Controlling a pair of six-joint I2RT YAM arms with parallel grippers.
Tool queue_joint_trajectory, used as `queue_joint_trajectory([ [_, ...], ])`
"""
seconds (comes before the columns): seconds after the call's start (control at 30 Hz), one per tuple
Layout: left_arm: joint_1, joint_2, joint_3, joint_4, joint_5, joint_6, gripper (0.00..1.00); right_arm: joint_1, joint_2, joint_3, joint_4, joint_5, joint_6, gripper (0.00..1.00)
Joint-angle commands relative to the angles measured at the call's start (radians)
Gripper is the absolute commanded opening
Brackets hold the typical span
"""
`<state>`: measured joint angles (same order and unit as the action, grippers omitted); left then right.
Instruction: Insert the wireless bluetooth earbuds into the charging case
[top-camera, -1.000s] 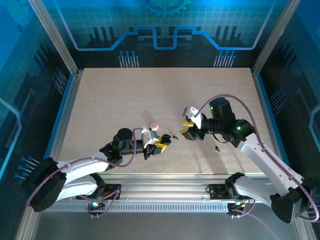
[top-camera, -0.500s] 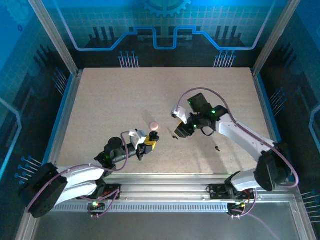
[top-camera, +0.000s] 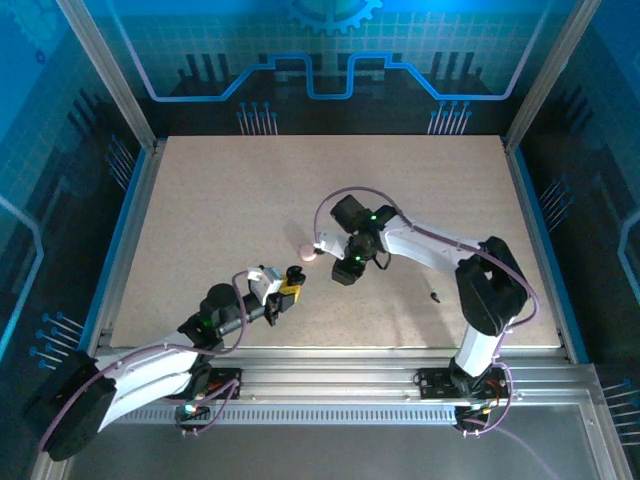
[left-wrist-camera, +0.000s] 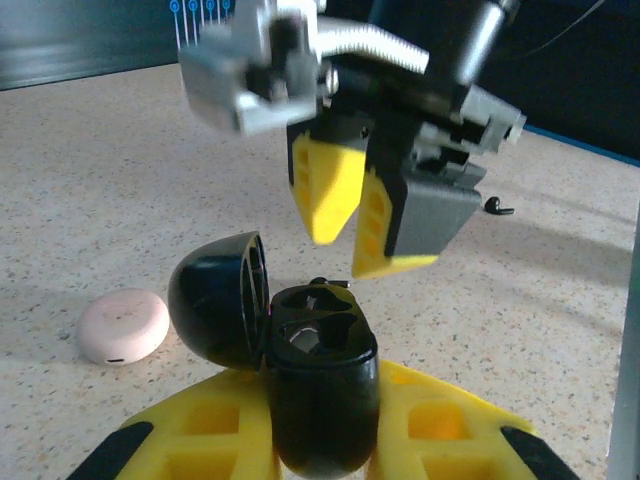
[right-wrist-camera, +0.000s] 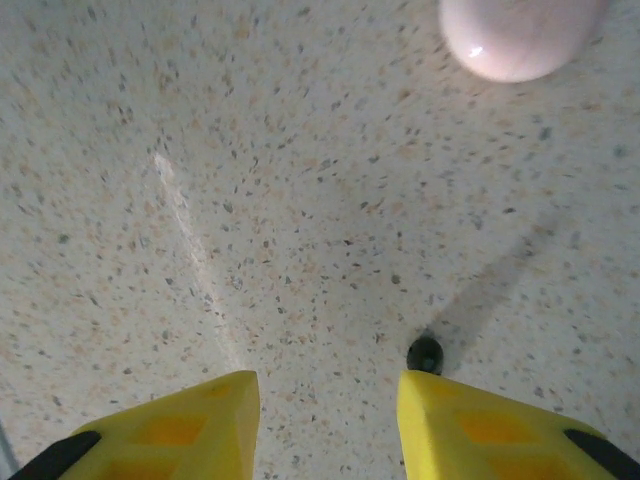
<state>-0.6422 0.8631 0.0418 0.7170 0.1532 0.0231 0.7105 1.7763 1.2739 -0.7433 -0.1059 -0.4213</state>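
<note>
A black charging case (left-wrist-camera: 318, 395) with its lid (left-wrist-camera: 212, 300) swung open is clamped upright between the yellow fingers of my left gripper (left-wrist-camera: 320, 435); both of its wells look dark. From above, that left gripper (top-camera: 288, 283) sits near the table's front centre. My right gripper (top-camera: 345, 270) hovers just beyond it, pointing down, and stands open over bare tabletop (right-wrist-camera: 325, 385). A tiny black earbud (right-wrist-camera: 425, 352) lies on the table right at the tip of its right finger. A second black earbud (top-camera: 435, 296) lies off to the right (left-wrist-camera: 497, 207).
A round pink case (top-camera: 309, 251) rests shut on the table just left of my right gripper (left-wrist-camera: 350, 250), also seen from the wrists (right-wrist-camera: 520, 35) (left-wrist-camera: 125, 325). Aluminium frame rails and blue walls border the speckled table (top-camera: 220, 200).
My right gripper has swung left across the table and dropped down near the pink case. The left gripper has drawn back toward the near-left, keeping hold of the black case.
</note>
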Motion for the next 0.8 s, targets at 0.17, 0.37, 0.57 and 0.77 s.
queue_joint_trajectory([
  [0.17, 0.009, -0.124, -0.014, -0.149, -0.061, 0.043, 0.16, 0.016, 0.116, 0.082, -0.042, 0.103, -0.117, 0.40],
  [0.37, 0.009, -0.141, -0.019, -0.165, -0.073, 0.044, 0.16, -0.015, 0.210, 0.190, -0.118, 0.082, -0.002, 0.39],
  [0.57, 0.010, -0.147, -0.019, -0.172, -0.078, 0.028, 0.17, -0.028, 0.229, 0.252, -0.212, 0.051, 0.134, 0.37],
  [0.77, 0.010, -0.180, -0.026, -0.192, -0.086, 0.014, 0.17, -0.031, 0.211, 0.259, -0.253, 0.081, 0.237, 0.37],
])
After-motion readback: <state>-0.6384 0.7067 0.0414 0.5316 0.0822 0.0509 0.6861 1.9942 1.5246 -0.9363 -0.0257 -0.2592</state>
